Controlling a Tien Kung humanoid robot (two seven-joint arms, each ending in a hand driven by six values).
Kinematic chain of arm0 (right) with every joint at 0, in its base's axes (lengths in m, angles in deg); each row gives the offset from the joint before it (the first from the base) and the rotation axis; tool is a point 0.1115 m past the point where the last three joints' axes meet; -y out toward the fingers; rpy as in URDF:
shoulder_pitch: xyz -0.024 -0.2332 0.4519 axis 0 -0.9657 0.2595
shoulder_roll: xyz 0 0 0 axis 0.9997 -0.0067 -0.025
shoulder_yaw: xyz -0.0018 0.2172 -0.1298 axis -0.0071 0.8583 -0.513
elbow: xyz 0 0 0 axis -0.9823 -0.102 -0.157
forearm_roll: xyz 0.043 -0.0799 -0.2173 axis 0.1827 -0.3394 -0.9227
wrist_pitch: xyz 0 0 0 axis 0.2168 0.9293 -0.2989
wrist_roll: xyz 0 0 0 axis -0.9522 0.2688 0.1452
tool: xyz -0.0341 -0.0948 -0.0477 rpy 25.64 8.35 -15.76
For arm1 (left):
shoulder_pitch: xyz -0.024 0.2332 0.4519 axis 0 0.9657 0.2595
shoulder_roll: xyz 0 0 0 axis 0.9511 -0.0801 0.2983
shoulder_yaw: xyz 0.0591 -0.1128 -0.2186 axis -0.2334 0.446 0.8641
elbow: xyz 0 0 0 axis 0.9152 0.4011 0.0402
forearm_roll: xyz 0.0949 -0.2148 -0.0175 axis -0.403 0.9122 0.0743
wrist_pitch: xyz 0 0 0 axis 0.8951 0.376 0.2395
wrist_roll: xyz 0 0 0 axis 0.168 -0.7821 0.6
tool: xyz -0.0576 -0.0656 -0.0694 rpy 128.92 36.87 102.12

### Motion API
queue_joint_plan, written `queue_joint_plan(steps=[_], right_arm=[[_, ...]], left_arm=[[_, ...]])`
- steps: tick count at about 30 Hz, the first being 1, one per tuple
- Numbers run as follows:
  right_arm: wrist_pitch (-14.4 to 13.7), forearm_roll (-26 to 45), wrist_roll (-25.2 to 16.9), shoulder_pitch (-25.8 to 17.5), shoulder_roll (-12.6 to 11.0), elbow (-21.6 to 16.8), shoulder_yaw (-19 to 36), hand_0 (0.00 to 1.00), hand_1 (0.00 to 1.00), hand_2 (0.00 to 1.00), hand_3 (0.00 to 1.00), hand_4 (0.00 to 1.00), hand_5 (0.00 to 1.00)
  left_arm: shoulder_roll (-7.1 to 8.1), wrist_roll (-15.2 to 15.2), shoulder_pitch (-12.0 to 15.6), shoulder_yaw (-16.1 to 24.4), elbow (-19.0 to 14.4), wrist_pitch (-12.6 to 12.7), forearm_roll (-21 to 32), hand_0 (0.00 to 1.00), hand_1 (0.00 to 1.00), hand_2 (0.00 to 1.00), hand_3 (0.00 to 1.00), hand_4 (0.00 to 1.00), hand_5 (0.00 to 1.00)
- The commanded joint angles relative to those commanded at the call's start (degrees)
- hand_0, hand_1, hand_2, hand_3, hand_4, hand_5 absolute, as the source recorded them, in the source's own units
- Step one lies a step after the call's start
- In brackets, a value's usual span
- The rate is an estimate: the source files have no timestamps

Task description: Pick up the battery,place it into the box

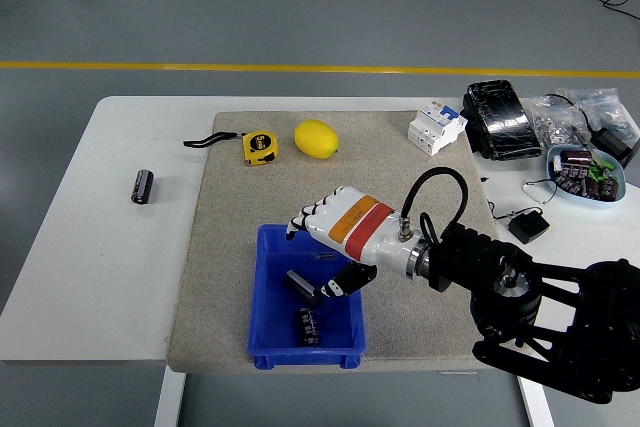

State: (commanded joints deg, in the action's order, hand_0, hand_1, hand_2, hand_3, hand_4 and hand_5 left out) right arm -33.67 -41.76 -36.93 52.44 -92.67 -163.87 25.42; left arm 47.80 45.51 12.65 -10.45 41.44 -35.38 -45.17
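Two black cylindrical batteries lie inside the blue rectangular plastic box, which sits on the grey felt mat near the front edge of the white tabletop: one battery lies tilted near the middle of the box, just under the robot's fingers, and a second black battery rests nearer the front wall. At the far right of the tabletop a pale blue shallow bowl holds a jumble of small dark and green parts that are too small to tell apart. The right hand, white with an orange and red band at the wrist, reaches in from the right over the box, its fingers spread forward above the back wall and its thumb hanging down into the box close to the tilted battery; the fingers are loosened and grip nothing, though whether the thumb tip touches that battery cannot be told. A third black battery lies alone on the bare tabletop at the left, well apart from the box. Behind the box on the mat are a yellow tape measure with a black strap and a yellow lemon, just beside each other. A white circuit breaker stands at the mat's far right corner.
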Motion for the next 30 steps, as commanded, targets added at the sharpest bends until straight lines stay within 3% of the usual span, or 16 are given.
queue_joint_plan(steps=[11, 14, 17, 21, 24, 25, 30], right_arm=[[0.2, -0.8, 0.1, 0.3, -1.4, -1.3, 5.5, 0.418, 0.577, 0.779, 0.84, 0.998, 0.404], [-1.3, 0.6, -0.2, -0.4, -1.8, -1.3, 8.7, 0.413, 0.576, 0.778, 0.842, 0.998, 0.415], [-5.5, 6.6, -1.7, -2.2, -2.2, -1.1, 13.1, 0.413, 0.576, 0.778, 0.842, 0.998, 0.415], [-12.3, 16.3, -6.2, -4.6, -2.9, -1.2, 16.6, 0.439, 0.575, 0.77, 0.847, 0.998, 0.445], [-16.8, 23.1, -12.6, -6.9, -3.7, -2.5, 18.6, 0.439, 0.575, 0.77, 0.847, 0.998, 0.445], [-17.4, 25.3, -14.7, -7.6, -3.9, -2.8, 19.2, 0.581, 0.639, 0.789, 0.878, 0.998, 0.462], [-15.6, 37.6, -24.5, -11.3, -4.9, -4.4, 23.3, 0.581, 0.639, 0.789, 0.878, 0.998, 0.462]], left_arm=[[-0.07, -0.1, -0.1, 0.3, 0.0, 0.0, -0.4, 0.729, 0.702, 0.738, 0.631, 0.66, 0.655], [-0.03, -0.1, -0.1, 0.2, 0.0, -0.1, -0.4, 0.729, 0.702, 0.738, 0.632, 0.66, 0.656], [-0.04, -0.1, -0.1, 0.2, 0.0, -0.1, -0.4, 0.729, 0.702, 0.738, 0.632, 0.66, 0.656], [-0.02, -0.2, 0.0, 0.3, -0.1, -0.2, -0.5, 0.729, 0.703, 0.738, 0.633, 0.66, 0.656], [0.03, -0.4, 0.0, 0.4, -0.1, -0.4, -0.9, 0.729, 0.703, 0.738, 0.633, 0.66, 0.656], [0.02, -0.4, 0.0, 0.3, -0.1, -0.4, -0.9, 0.726, 0.702, 0.739, 0.634, 0.659, 0.655], [0.05, -0.6, 0.2, 0.6, -0.2, -0.5, -1.3, 0.726, 0.702, 0.739, 0.634, 0.659, 0.655]])
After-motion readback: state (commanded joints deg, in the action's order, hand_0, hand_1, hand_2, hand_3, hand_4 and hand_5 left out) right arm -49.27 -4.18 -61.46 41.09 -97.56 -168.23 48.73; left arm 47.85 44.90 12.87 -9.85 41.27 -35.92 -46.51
